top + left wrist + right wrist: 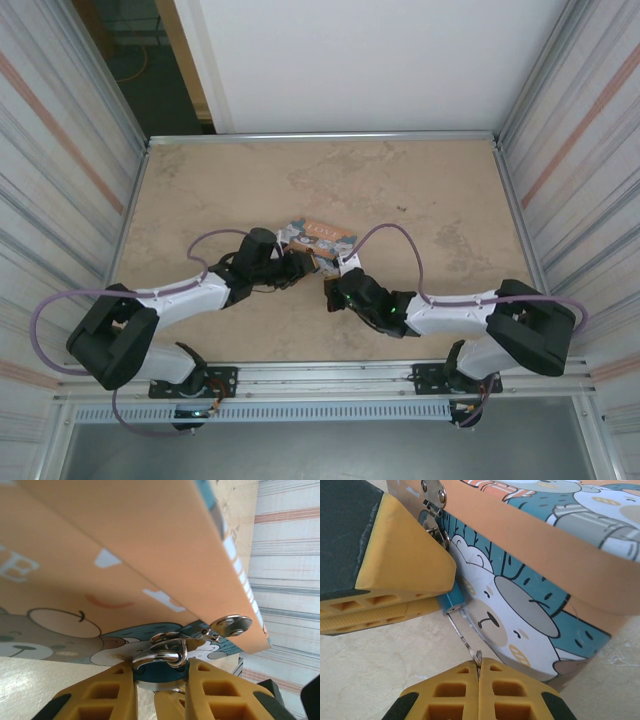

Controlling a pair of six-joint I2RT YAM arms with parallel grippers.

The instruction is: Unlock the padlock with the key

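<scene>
**Padlock (452, 597) clamped, key (461, 636) pinched**

Left gripper (161, 674) grasps the padlock, which hangs on the hasp (230, 625) of the tin (545, 545), mid-table (400, 180) toward the near edge. Right gripper (479, 667) is clenched on the key, whose tip meets the padlock's end.

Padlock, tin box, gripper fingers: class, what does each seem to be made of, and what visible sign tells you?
Padlock: teal body, probably painted metal; shackle polished metal, mirror glints. Tin box: likely thin sheet metal, smooth printed finish, rolled lid rim. Fingers: yellow moulded plastic or rubber, matt, with cast pockets.
</scene>
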